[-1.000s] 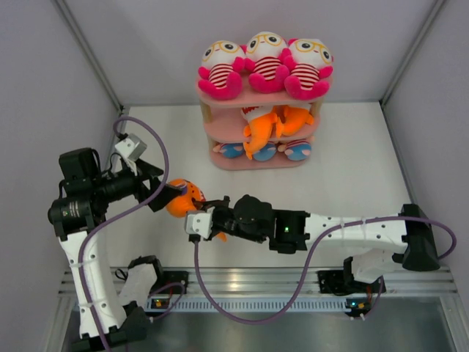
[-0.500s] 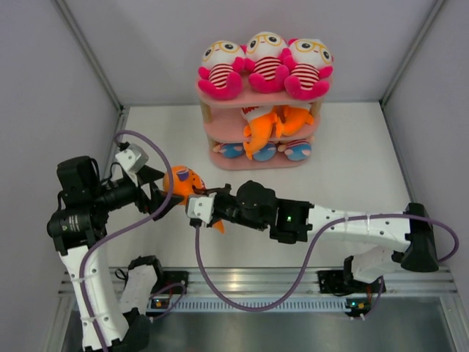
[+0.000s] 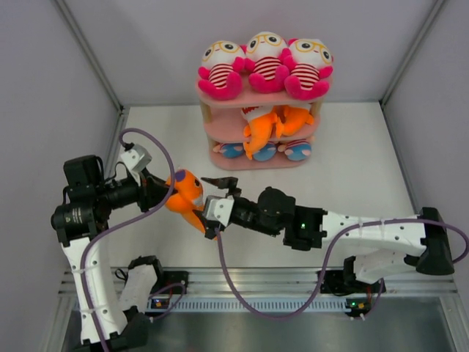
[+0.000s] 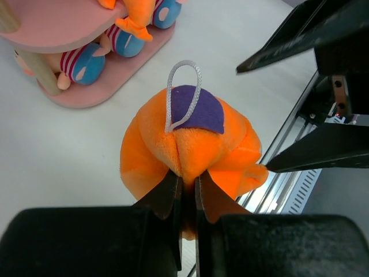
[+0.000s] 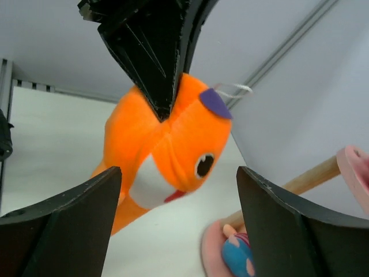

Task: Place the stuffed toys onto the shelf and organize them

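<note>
Remaining to shelve: one orange shark [image 3: 185, 192], off the counter [image 3: 352, 147], held in the air between the two arms, forward and left of the shelf [image 3: 256, 164] and apart from it.

Left gripper [image 4: 185, 183]: fingers clamped on a fold of plush at the shark's back.

Right gripper [image 3: 211, 207]: fingers spread wide, one on either side of the shark's body, not touching it (the right wrist view shows a gap on the right).

Shelf stock:
- Top tier: three glasses plushes [image 3: 266, 62].
- Middle tier: two shelved sharks [image 3: 271, 123] at centre and right, with the left end showing bare board.
- Bottom tier: three blue dolls [image 3: 264, 152].

Step in hand, as judged: handover from right arm to left.

Handling notes:
- Keep the left fingers on the thick of the body, not on a fin.
- Keep them firmly closed while the right fingers let go.
- Carry the shark to the bare left end of the middle tier.
- Set it face outward to match its neighbours, without knocking them.
</note>
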